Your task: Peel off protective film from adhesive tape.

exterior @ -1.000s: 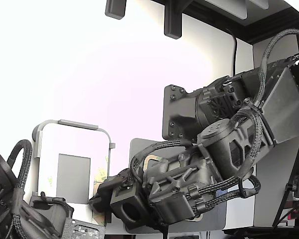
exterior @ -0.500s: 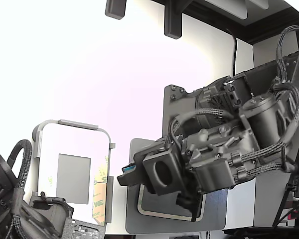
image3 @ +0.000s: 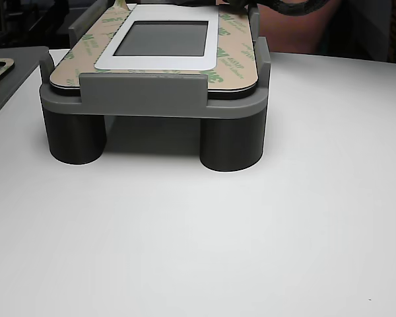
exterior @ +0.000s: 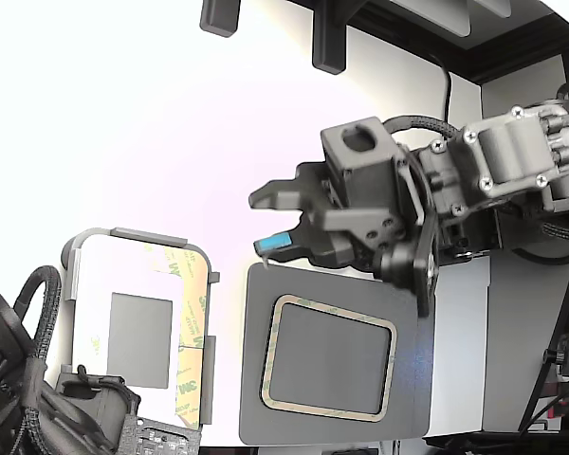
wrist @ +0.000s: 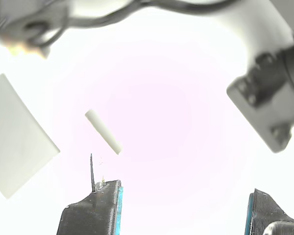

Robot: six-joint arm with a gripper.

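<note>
The protective film is a pale strip with green logo marks, lying along the white panel's edge nearest the exterior view's right, in the grey fixture. The other view shows film strips along both long sides of the panel. My gripper hangs well above and to the right of the fixture in the exterior view. It is open, and its blue-padded fingers hold nothing. The wrist view shows only bright background between them.
A grey plate with a tan rounded frame lies under my gripper in the exterior view. A second arm's cables fill the lower left corner. In the wrist view a small white cylinder and a white slab show.
My gripper left the fixture's lower right edge, rose up and to the exterior view's right, and turned its camera block upward. More of the film along the panel now shows.
</note>
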